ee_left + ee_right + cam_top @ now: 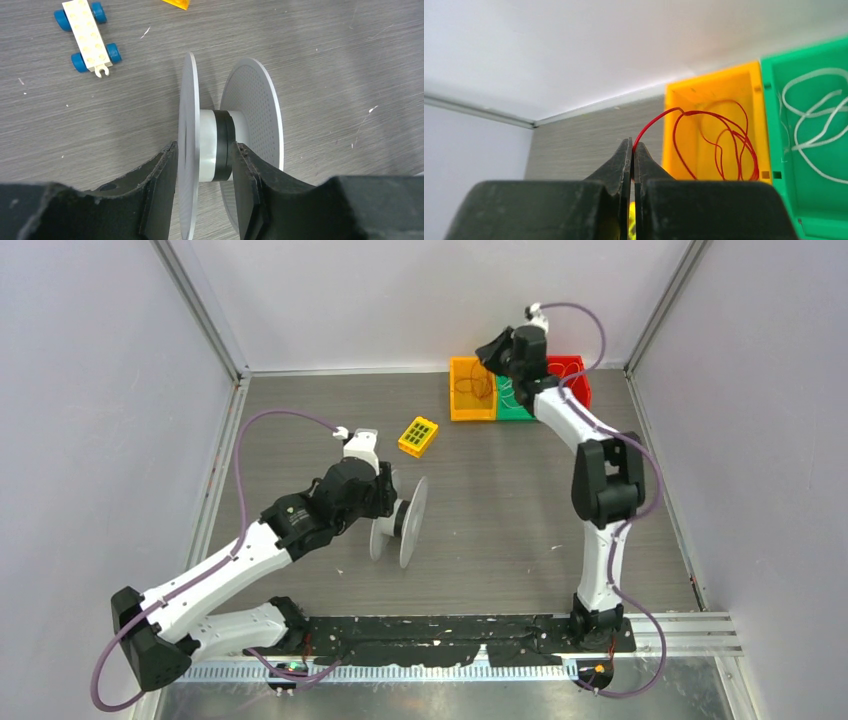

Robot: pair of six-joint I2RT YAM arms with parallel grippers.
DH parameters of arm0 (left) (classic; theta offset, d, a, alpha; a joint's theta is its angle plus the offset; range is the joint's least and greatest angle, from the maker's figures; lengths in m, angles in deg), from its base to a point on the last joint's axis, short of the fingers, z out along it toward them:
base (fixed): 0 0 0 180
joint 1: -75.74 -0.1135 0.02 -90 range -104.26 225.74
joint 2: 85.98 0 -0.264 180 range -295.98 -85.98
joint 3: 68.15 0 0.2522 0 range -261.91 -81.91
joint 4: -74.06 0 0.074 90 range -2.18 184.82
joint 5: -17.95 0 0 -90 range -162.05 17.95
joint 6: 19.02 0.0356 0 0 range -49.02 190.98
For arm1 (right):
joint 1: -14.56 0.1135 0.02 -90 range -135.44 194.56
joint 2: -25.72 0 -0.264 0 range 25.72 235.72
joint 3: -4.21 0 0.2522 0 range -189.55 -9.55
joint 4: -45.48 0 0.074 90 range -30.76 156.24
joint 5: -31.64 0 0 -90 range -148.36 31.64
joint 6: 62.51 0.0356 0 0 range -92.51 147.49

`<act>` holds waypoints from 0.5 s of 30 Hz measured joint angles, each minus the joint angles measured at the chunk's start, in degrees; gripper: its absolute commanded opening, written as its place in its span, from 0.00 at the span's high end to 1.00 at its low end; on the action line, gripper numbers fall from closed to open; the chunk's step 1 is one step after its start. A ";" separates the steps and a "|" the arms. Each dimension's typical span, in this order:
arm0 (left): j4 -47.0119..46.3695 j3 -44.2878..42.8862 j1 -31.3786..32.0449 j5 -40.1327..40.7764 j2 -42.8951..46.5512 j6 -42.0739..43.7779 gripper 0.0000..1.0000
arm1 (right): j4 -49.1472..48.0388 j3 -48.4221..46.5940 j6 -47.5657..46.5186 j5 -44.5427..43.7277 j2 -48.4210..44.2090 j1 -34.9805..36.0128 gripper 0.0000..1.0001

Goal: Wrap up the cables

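Observation:
A thin red cable [719,140] lies in loose loops in the orange bin [684,145]; one end rises out of it into my right gripper [633,142], which is shut on that end. In the top view this gripper [493,348] hovers over the bins at the back. A white spool [400,523] with two round flanges stands on edge mid-table. My left gripper [204,146] is open: one finger [162,170] is outside the near flange, the other [247,170] is between the flanges by the black band on the hub [222,145].
The orange bin [452,390], a green bin [515,412] and a red bin [572,366] stand in a row at the back. Pale wires [814,125] lie in the green one. A yellow block [418,436] and a toy car [87,32] lie beyond the spool.

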 measured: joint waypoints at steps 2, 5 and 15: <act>0.13 -0.66 0.00 -0.11 0.26 0.28 0.53 | 2.99 -0.26 -2.08 1.36 -5.70 -0.31 0.95; 0.85 -2.45 0.00 -0.17 1.38 1.36 0.45 | 7.65 -2.19 -5.75 3.89 -14.45 -0.61 0.94; 0.79 -7.15 0.00 -5.38 10.54 12.17 0.31 | 19.91 -1.62 -18.34 13.99 -46.01 -0.79 0.95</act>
